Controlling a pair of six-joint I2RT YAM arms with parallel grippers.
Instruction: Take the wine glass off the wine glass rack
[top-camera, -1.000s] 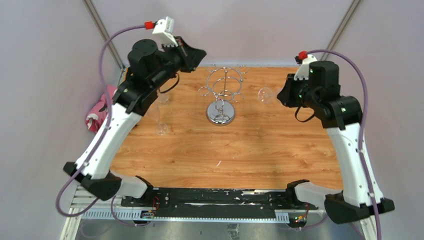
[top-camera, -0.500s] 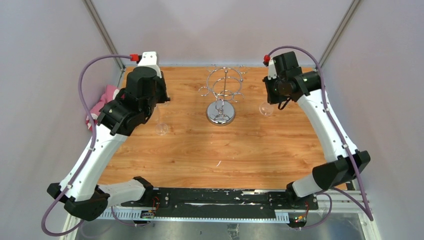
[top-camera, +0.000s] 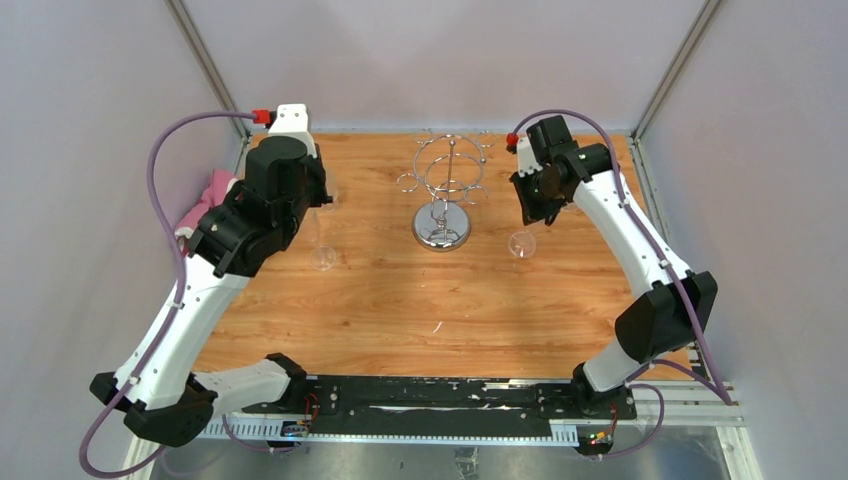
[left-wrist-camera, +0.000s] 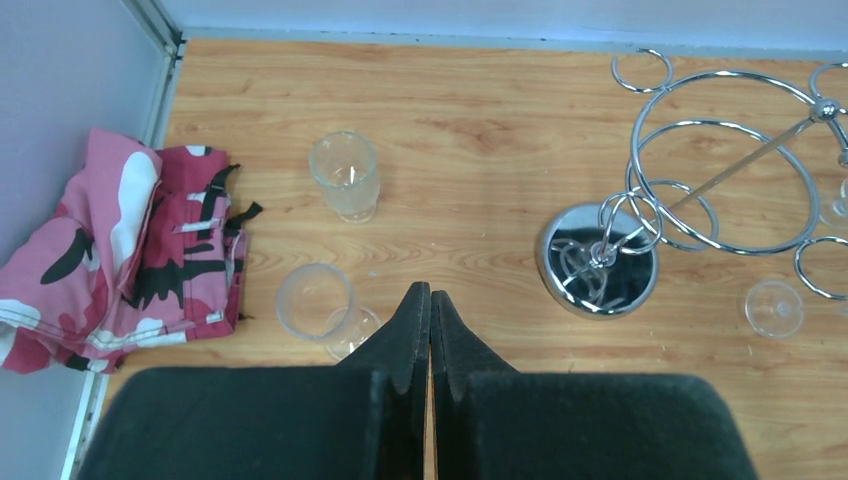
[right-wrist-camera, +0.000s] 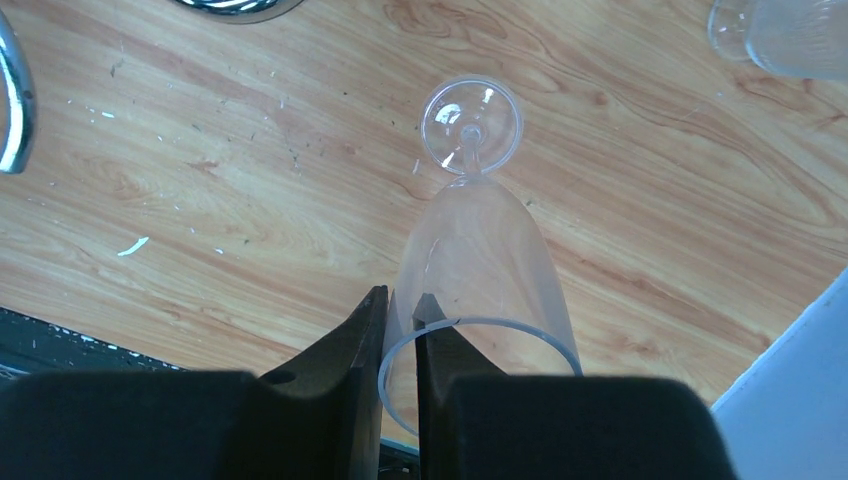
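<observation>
The wine glass (right-wrist-camera: 480, 250) is clear and is held by its rim, foot (right-wrist-camera: 470, 125) pointing down at the table. My right gripper (right-wrist-camera: 400, 312) is shut on it, one finger inside the bowl and one outside. From above, the wine glass (top-camera: 521, 243) hangs just right of the wine glass rack (top-camera: 448, 175), apart from its chrome loops. I cannot tell whether the foot touches the wood. The rack's mirror base (left-wrist-camera: 598, 260) and ring show in the left wrist view. My left gripper (left-wrist-camera: 430, 295) is shut on nothing, above the table's left side.
Two more clear glasses (left-wrist-camera: 345, 175) (left-wrist-camera: 315, 300) stand on the wood left of the rack. A pink camouflage cloth (left-wrist-camera: 120, 250) lies at the table's left edge. Another glass (right-wrist-camera: 785, 30) shows at the top right of the right wrist view.
My right arm has swung in from the right and carried the wine glass toward the table's front, beside the rack's base. My left arm has pulled back from the rack to the left.
</observation>
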